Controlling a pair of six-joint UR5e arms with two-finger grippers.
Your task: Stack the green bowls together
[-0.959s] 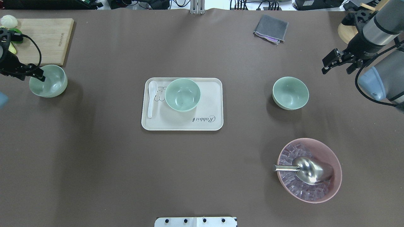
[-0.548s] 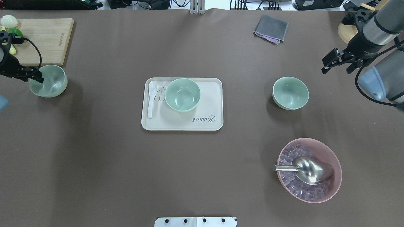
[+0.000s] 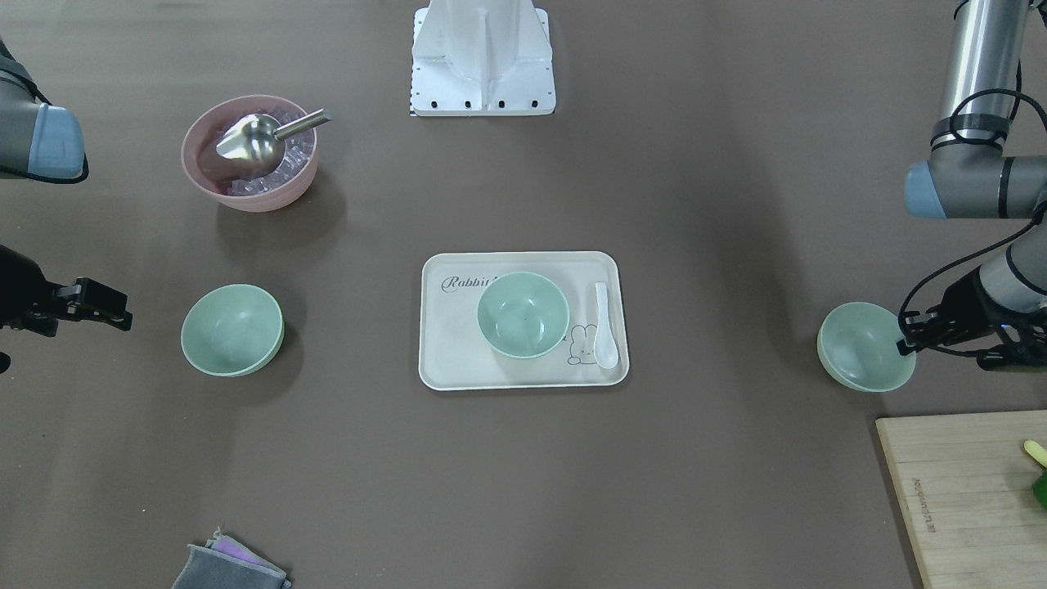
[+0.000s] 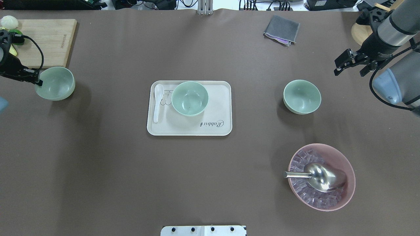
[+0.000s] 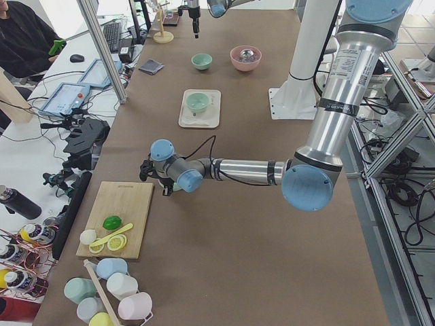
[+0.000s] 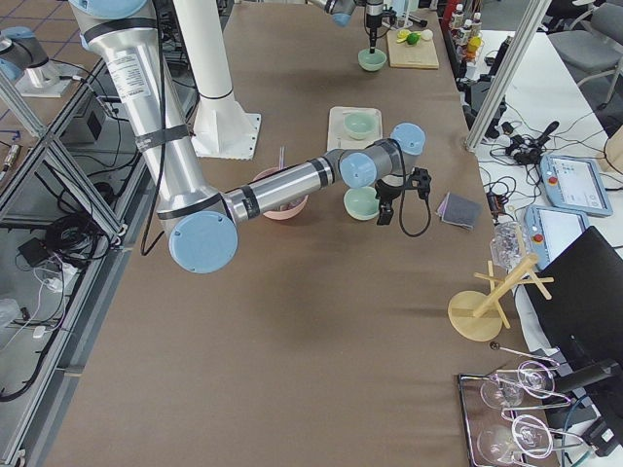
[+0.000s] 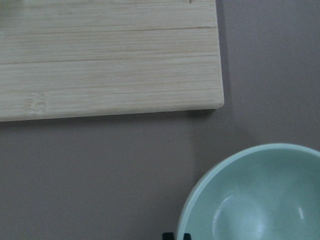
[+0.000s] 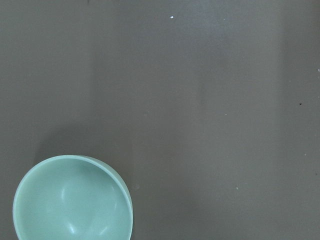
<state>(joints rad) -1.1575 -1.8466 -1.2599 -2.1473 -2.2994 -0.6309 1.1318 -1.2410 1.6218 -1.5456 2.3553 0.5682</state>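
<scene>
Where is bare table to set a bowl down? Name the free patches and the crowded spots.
Widest: the stretch between the left green bowl and the tray, and the strip on the robot's side of the tray, up to the pink bowl. Narrower: between tray and right green bowl. Crowded: the far-left corner, where cutting board, left green bowl and left hand sit close.

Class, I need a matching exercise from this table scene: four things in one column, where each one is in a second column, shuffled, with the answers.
Things
1. white spoon
2. metal scoop
3. grey cloth
4. left gripper

Places
A. in the pink bowl, on ice cubes
B. closed on the rim of the leftmost green bowl, near the cutting board
C. on the bare table, apart from the bowls
D. on the tray, beside the middle green bowl

Pairs: 1-D; 2-A; 3-C; 4-B
</scene>
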